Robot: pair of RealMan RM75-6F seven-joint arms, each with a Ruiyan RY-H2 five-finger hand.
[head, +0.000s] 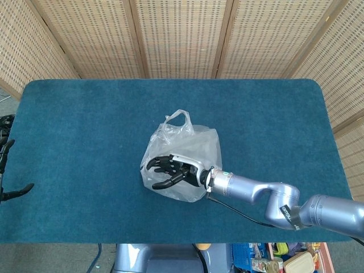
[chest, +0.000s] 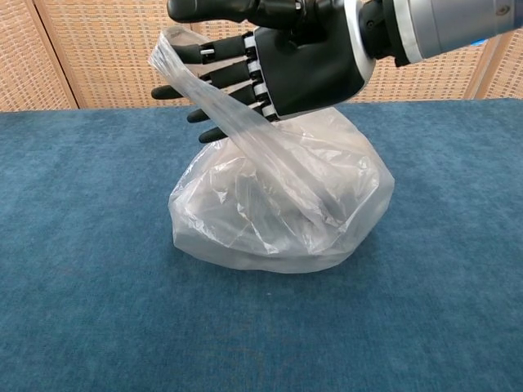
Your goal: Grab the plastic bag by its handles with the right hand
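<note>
A clear plastic bag (head: 187,149) (chest: 278,208) sits bulging in the middle of the blue table (head: 85,125). One handle loop (head: 177,118) sticks up at its far side. In the chest view another handle strip (chest: 214,100) stretches up from the bag and lies across the fingers (chest: 204,77) of my right hand. That right hand (head: 170,169) (chest: 278,61) hovers just above the bag, fingers spread and extended, nothing closed in them. My left hand (head: 7,170) shows only as dark fingers, held apart, at the table's left edge, far from the bag.
Woven screen panels (head: 182,34) stand behind the table's far edge. My right arm (head: 267,196) reaches in from the lower right, low over the front of the table. A cluttered bin (head: 273,259) sits below the front edge.
</note>
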